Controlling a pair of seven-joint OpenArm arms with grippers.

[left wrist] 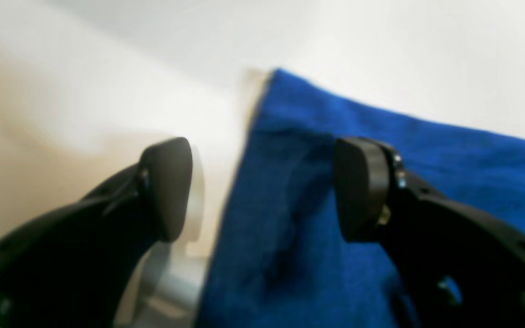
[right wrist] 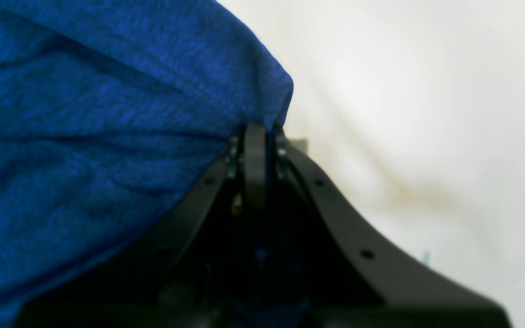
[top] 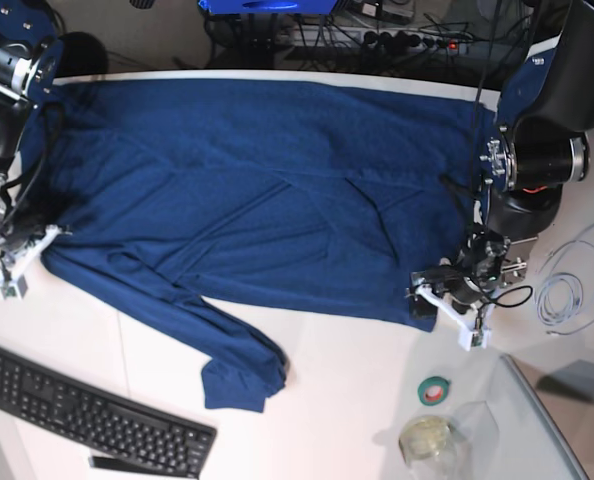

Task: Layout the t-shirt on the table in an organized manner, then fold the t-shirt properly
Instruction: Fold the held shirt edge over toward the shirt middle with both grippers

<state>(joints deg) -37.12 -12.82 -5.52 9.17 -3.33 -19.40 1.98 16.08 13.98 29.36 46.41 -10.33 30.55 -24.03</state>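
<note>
The navy-blue t-shirt lies spread across the white table, with one long sleeve trailing toward the front edge. My left gripper is at the shirt's front right corner. In the left wrist view it is open, with the shirt's edge between the jaws and one finger over the cloth. My right gripper is at the shirt's left edge. In the right wrist view it is shut on a fold of the shirt.
A black keyboard lies at the front left. A green tape roll and a clear jar stand at the front right, next to a glass panel. A coiled white cable lies at the right.
</note>
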